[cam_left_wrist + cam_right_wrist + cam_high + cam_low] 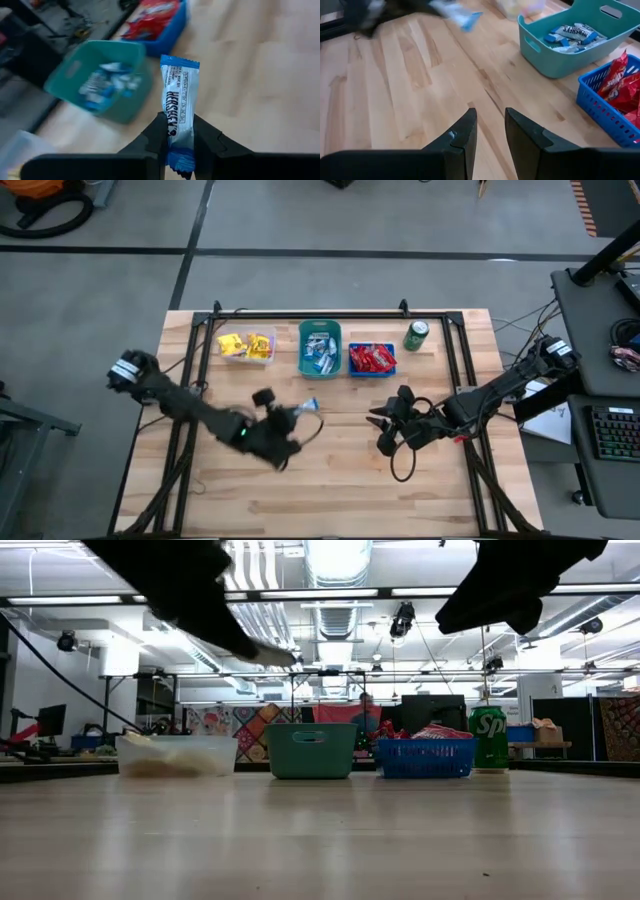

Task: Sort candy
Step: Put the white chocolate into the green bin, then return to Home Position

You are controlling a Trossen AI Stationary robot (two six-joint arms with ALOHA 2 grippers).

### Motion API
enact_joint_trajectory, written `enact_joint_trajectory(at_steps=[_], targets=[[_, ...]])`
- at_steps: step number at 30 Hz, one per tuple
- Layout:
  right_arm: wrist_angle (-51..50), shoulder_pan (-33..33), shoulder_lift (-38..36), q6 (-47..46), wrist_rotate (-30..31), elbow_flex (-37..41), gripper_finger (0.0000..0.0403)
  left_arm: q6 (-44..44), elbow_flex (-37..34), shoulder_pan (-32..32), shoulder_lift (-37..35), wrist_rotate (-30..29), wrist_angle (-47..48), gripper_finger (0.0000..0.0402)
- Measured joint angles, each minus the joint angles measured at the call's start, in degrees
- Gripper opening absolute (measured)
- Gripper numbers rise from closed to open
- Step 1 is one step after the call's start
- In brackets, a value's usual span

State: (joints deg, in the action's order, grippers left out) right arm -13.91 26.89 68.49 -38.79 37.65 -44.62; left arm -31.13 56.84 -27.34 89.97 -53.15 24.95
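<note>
Across the pale worktop [320, 840] stood a row: a clear bin [177, 754], a teal bin [311, 749], a blue basket [426, 757] heaped with red candy [437, 732], then a green can [488, 737]. Two dark arms hung blurred overhead.

My left hand [300, 412] pinches shut, raised, reaching toward 2 o'clock | my right hand [378, 420] waits at 3 o'clock, fingers slightly parted, empty.
</note>
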Motion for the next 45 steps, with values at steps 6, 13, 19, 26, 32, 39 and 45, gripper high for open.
enact_joint_trajectory(at_steps=[6,13,19,26,32,39,45], targets=[[0.1,0.0,0.2,0.5,0.0,0.0,0.0093,19.0,0.3,18.3,-0.4,9.1,-3.3,0.004],[0.8,0.0,1.7,0.4,0.0,0.0,0.0093,30.5,0.4,40.8,-0.1,31.1,-18.8,0.0047],[1.3,0.0,2.0,-0.6,-0.1,0.0,0.0093,28.8,0.4,48.8,-0.1,43.6,-18.9,0.0102],[1.3,0.0,3.4,-0.3,0.0,0.0,0.0093,28.7,0.5,45.9,-0.5,43.7,-19.5,0.0174],[2.7,0.5,6.7,1.5,2.9,0.2,0.0093,24.6,0.3,37.7,-4.7,43.2,-15.7,0.0186],[16.3,1.3,12.4,15.8,3.5,1.5,0.0093,24.0,-2.5,19.8,-11.9,33.2,-15.1,0.0156],[31.2,1.2,12.8,27.5,-1.6,5.1,0.0075,22.1,-9.0,3.9,-19.2,19.5,-16.4,0.0128]])
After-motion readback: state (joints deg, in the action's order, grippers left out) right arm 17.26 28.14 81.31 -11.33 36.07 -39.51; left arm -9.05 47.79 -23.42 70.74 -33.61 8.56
